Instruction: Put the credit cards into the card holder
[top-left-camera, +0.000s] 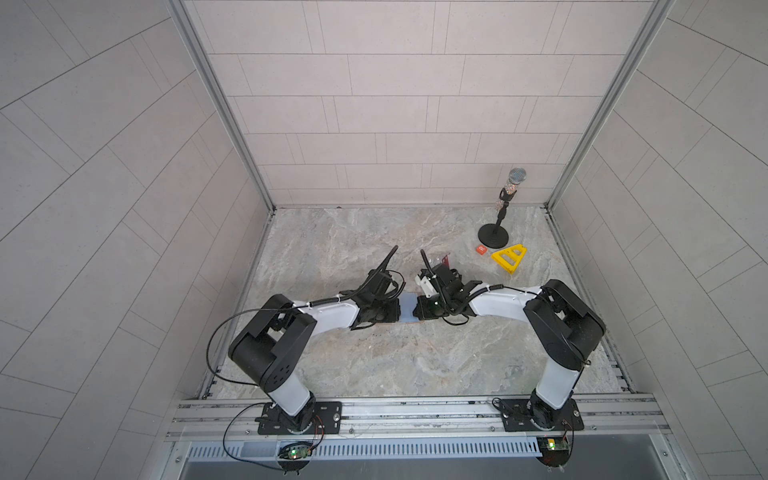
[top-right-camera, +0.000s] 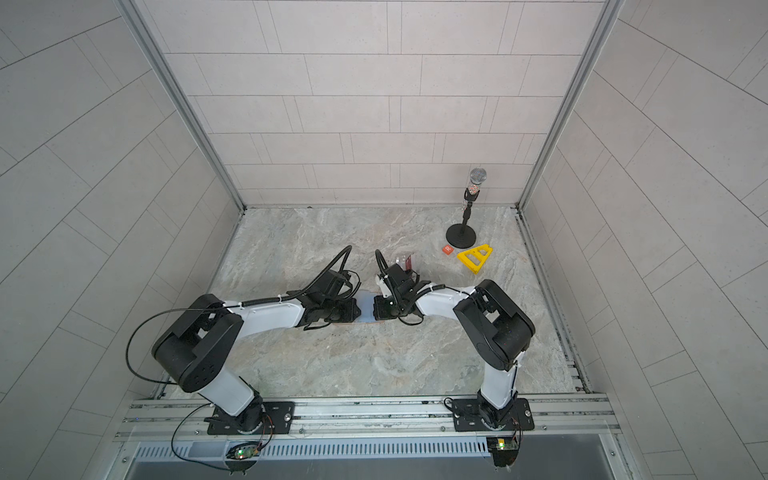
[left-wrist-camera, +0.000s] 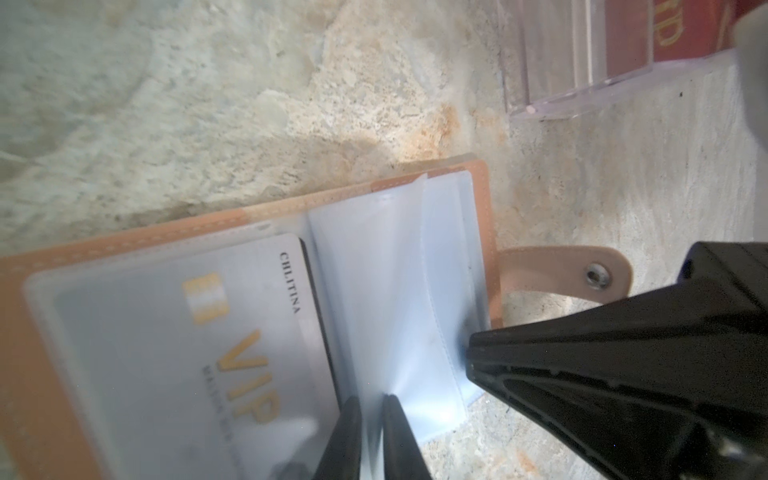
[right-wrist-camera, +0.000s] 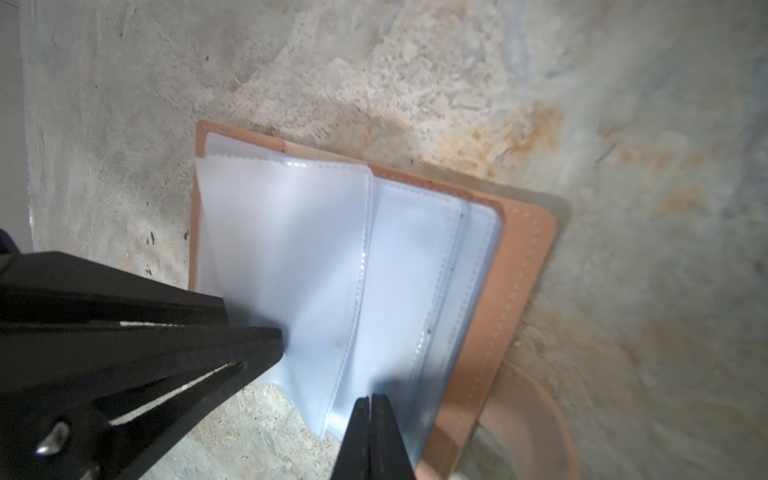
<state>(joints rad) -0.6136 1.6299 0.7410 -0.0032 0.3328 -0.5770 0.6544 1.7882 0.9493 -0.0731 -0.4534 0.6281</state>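
Two covers of tan stitched leather lie spread on the marbled table (left-wrist-camera: 208, 104): the card holder (left-wrist-camera: 484, 216), leaved with frosted plastic; the left gripper (left-wrist-camera: 372, 407) pinches one clear sleeve (left-wrist-camera: 365, 291); the right gripper (right-wrist-camera: 370, 401) is clenched at another leaf's edge, its hold unclear; only the left wrist view shows a silver VIP card (left-wrist-camera: 208, 332) sleeved inside, the tab's snap and a blurred, cut-off clear box (left-wrist-camera: 582, 75); both top views show only a pale sliver of the holder.
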